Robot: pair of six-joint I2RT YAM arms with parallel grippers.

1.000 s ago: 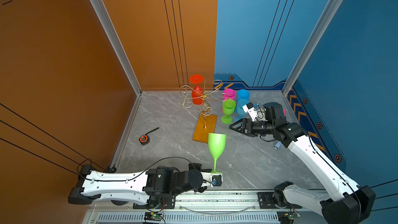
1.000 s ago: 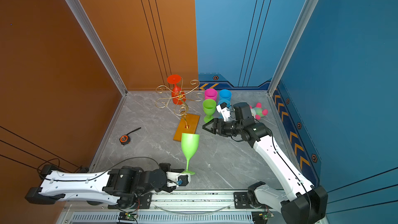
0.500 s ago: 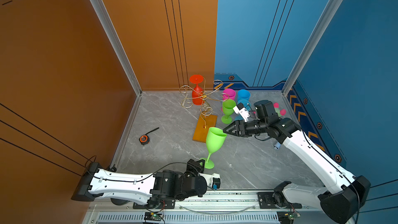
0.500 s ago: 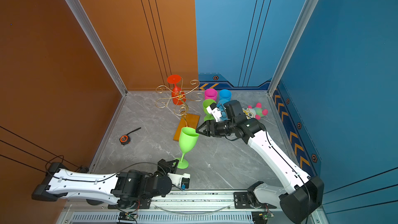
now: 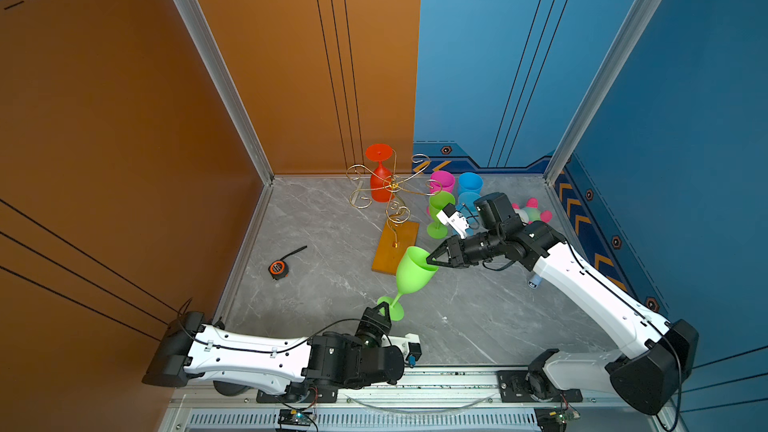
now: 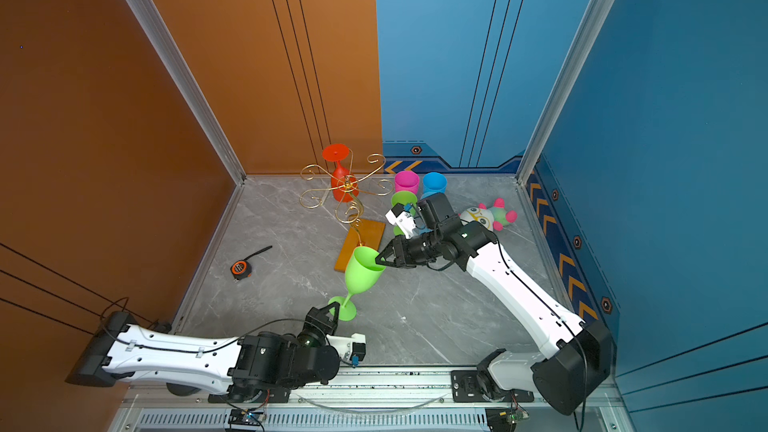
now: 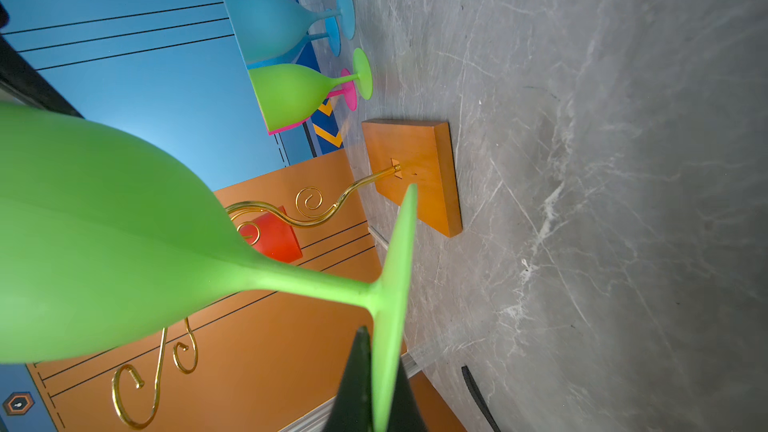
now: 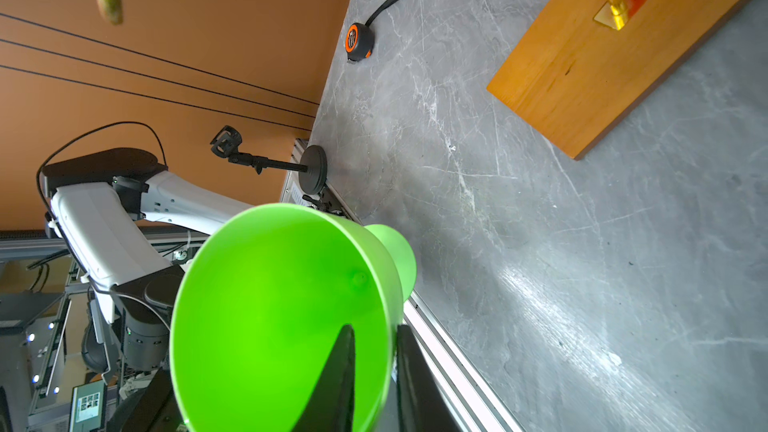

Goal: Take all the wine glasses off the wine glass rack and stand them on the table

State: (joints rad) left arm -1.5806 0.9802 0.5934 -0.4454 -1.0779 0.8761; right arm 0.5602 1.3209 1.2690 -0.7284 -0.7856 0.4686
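Left tool (image 5: 384, 309) clamps wine glass (image 5: 413, 274) foot; right tool (image 8: 374, 338) closing on rim, wrist view confirms.

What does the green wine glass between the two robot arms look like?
The green wine glass is bright lime green all over and looks like matte plastic. It has a wide, deep bowl, a thin stem and a round flat foot. It is empty and tilted. The left gripper pinches the edge of its foot, and the right gripper is closing on its rim, one finger inside the bowl and one outside. It is off the wine glass rack, near its wooden base.
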